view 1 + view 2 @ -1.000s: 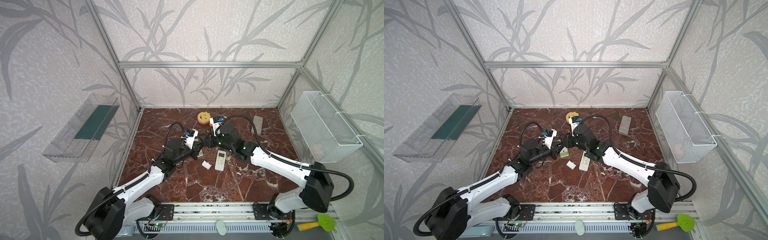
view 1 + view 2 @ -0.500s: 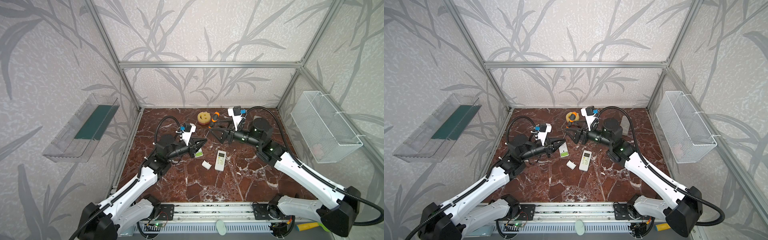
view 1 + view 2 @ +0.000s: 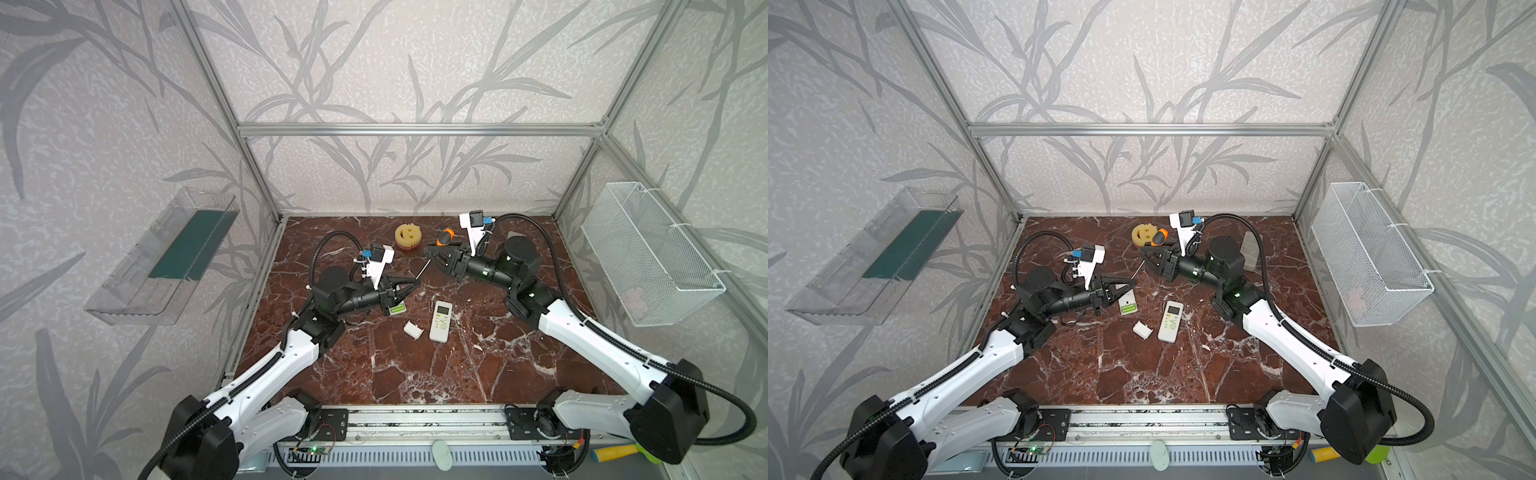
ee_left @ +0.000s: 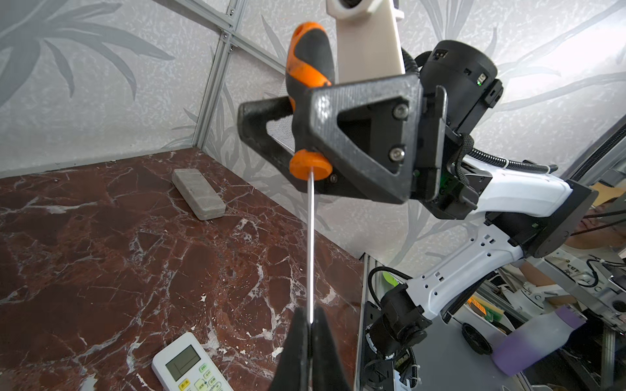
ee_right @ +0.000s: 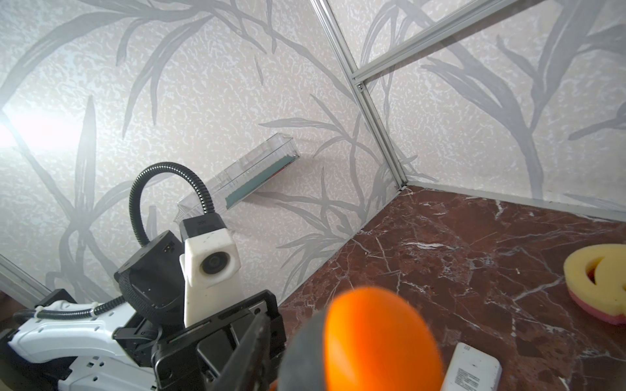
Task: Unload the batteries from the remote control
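Note:
The open remote control (image 3: 397,308) lies back up on the marble floor, just under my left gripper (image 3: 415,284). Lime-green batteries (image 3: 1128,308) show in its compartment. An orange-and-black screwdriver (image 4: 310,78) hangs in the air between both grippers. The left gripper (image 4: 311,321) is shut on the tip of its thin steel shaft (image 4: 310,243). My right gripper (image 3: 434,251) is shut round the handle (image 5: 379,338), which fills the right wrist view. Both grippers are above the floor, apart from the remote.
A second white remote (image 3: 440,321) lies face up beside a small white cover (image 3: 413,330). A grey remote (image 4: 198,193) and a yellow smiley sponge (image 3: 407,236) lie near the back wall. A wire basket (image 3: 648,253) hangs on the right wall, a clear tray (image 3: 166,266) on the left.
Both grippers stayed close together. The right jaws, open beside the screwdriver handle half a second ago, have closed on it. The left stays shut on the shaft.

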